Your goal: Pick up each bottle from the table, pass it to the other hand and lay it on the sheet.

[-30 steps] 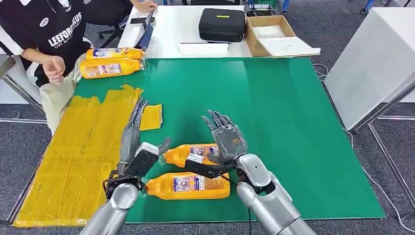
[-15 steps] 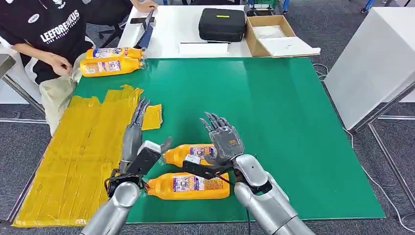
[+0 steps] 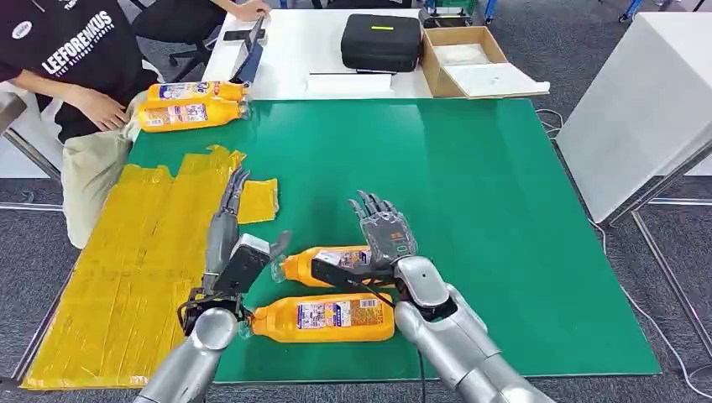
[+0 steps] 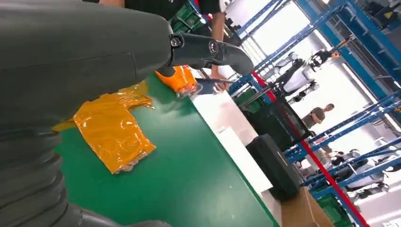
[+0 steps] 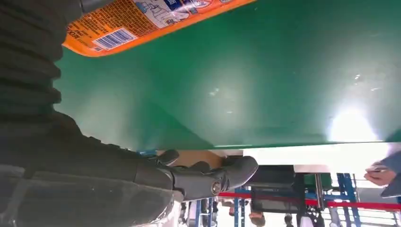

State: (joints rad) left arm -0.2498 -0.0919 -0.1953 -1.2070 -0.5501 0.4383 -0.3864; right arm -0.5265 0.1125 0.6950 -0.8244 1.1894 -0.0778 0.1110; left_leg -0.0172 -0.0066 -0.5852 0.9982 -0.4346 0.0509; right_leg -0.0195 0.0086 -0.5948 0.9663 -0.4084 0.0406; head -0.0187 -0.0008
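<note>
You are looking down on a green table (image 3: 470, 218) from the robot's head. Two orange bottles lie on their sides close in front of the robot, around six o'clock. The nearer bottle (image 3: 323, 318) lies with its cap toward nine o'clock. The farther bottle (image 3: 323, 262) lies just beyond it, parallel, cap also toward nine o'clock.

The right hand (image 3: 384, 238) is held flat at the three o'clock end of the farther bottle, palm turned toward the table. Its fingers point toward twelve o'clock and are slightly spread; its thumb reaches across the bottle's label. You cannot tell whether the hand actually touches the bottle.

The left hand (image 3: 231, 231) is at the cap end of the bottles, toward nine o'clock. Its fingers are straight, held close together, and point toward twelve o'clock. It holds nothing.

A wrinkled yellow sheet (image 3: 126, 277) covers the table's nine o'clock side. A small loose yellow piece (image 3: 259, 200) lies just beside the left fingertips.

Two more orange bottles (image 3: 191, 107) lie side by side at the far corner, around eleven o'clock. A seated person (image 3: 71, 59) is next to them.

Beyond the green table at twelve o'clock, a white table (image 3: 285, 42) carries a black case (image 3: 380, 40) and an open cardboard box (image 3: 470, 59).
</note>
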